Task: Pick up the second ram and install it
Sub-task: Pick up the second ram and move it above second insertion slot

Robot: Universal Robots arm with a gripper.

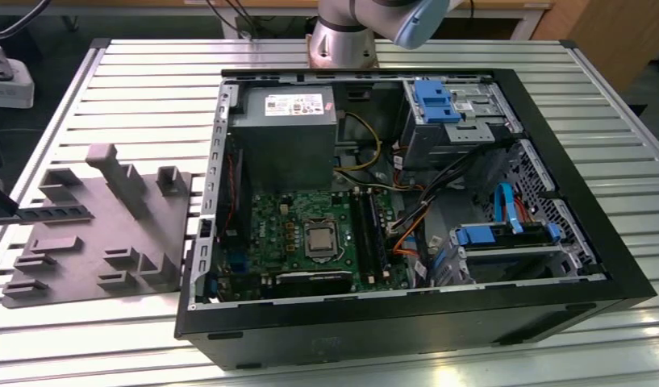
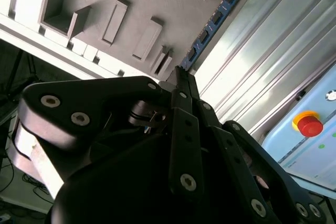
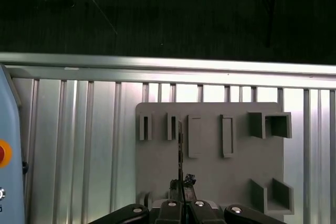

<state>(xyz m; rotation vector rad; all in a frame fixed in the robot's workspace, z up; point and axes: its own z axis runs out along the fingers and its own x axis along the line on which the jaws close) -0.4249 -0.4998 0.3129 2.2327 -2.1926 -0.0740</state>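
the pick-up step is in hand and the grasp is made. the second ram (image 1: 55, 214) is held in the gripper above the grey fixture (image 1: 157, 230) on the slatted table (image 1: 125, 89), at the exterior view's left and well apart from the open computer case (image 1: 415, 322). the gripper (image 3: 181, 186) hangs above that fixture, pointing down. in both wrist views its tips line up with one end of the second ram (image 3: 180, 150), seen edge-on in the first wrist view and showing its blue face and dark chips in the second wrist view. i judge the gripper closed on it. its tips look drawn together, at most a sliver between them, pinching the end of the thin board. carrying it from here calls for the tips to stay closed on the thin board. the memory slots (image 1: 368, 230) on the green motherboard (image 1: 291, 214) are narrow and crowded by cables (image 1: 410, 222), so a level hold matters. whether one slot is already filled i cannot tell.
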